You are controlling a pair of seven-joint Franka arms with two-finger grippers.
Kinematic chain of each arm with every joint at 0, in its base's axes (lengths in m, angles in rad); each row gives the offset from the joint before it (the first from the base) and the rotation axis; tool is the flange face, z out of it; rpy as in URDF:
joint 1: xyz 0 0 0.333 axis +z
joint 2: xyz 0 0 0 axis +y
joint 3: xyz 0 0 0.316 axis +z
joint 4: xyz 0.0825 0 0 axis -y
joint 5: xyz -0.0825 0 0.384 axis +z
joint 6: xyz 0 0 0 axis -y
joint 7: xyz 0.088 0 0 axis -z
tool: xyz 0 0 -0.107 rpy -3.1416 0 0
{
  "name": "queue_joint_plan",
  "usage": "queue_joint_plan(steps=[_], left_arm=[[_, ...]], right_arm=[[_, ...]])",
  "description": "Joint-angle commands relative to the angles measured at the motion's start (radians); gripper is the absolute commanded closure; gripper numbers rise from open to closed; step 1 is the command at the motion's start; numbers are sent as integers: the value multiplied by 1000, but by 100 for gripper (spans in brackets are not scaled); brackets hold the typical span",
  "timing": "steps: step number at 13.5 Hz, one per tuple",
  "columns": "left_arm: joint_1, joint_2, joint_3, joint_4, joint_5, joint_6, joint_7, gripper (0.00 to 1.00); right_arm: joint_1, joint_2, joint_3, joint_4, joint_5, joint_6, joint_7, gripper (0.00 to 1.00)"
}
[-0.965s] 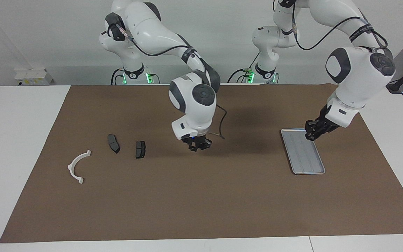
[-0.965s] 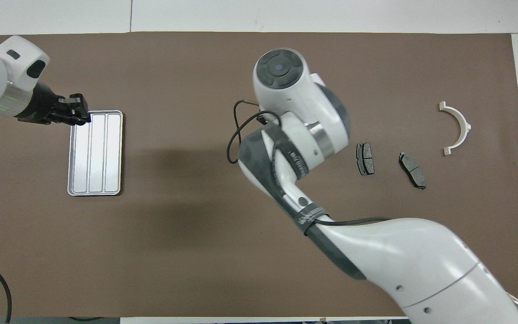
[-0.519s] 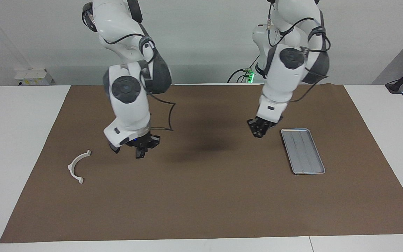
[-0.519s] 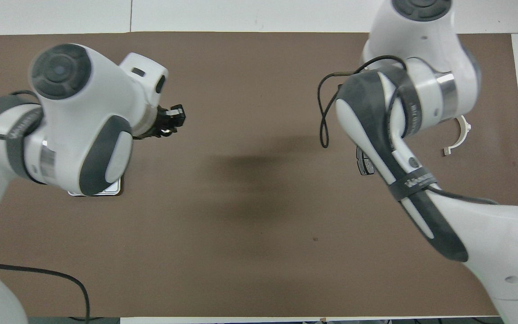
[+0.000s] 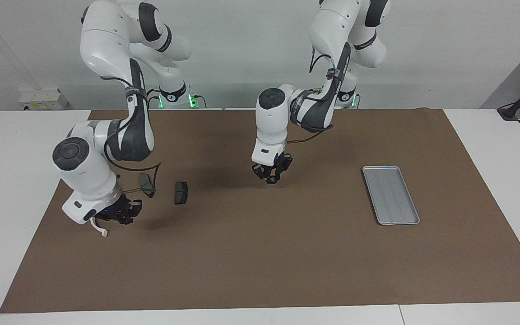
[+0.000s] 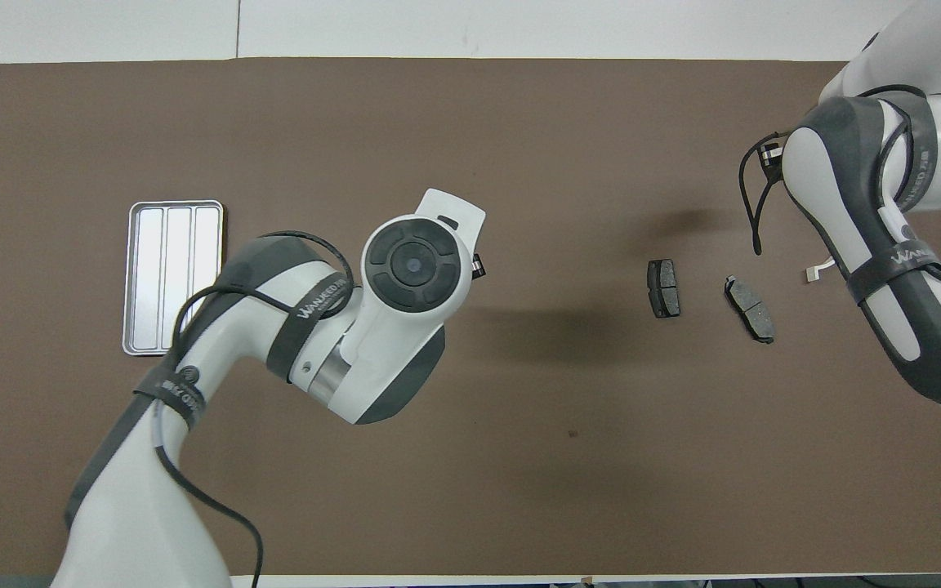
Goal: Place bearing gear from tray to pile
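The silver tray [image 5: 391,195] lies toward the left arm's end of the mat and nothing shows in it; the left arm partly covers it in the overhead view [image 6: 162,269]. No bearing gear shows in either view. The pile lies toward the right arm's end: two dark brake pads [image 5: 147,184] [image 5: 181,192], also in the overhead view [image 6: 663,287] [image 6: 750,308], and the white half-ring bracket [image 5: 102,233], mostly covered. My left gripper [image 5: 271,175] hangs low over the mat's middle. My right gripper [image 5: 118,215] hangs low over the bracket.
A brown mat [image 5: 260,262] covers the table, with white table surface [image 5: 16,180] around it. In the overhead view each arm hides its own gripper.
My left gripper has moved from the tray's corner to over the mat's middle. My right gripper has moved from the middle, past the brake pads, to over the bracket.
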Motion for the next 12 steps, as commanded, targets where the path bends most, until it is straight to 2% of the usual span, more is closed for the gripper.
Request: queue_joint_plan(steps=[1,5,8,9,10,11,12], left_arm=[[-17,7,18,-34,26,57,-21,100],[-33,-9,20,-133,26,145,-21,100],[-35,-10,20,-141,26,148,-21,100],[-32,-12,20,-141,26,147,-18,72],[-24,-13,18,-134,26,134,-8,5],[-18,-13,18,-120,26,118,-2,0],[-17,-13,20,-97,26,93,2,0]], right_arm=[[-38,46,13,-34,15,108,-57,100],[-39,92,13,-38,18,181,-56,100],[-39,94,13,-38,18,181,-54,100],[-39,94,13,-38,19,181,-54,100],[-39,94,13,-38,19,179,-50,100],[-38,94,13,-38,19,178,-43,73],[-38,92,13,-36,24,175,-40,1]])
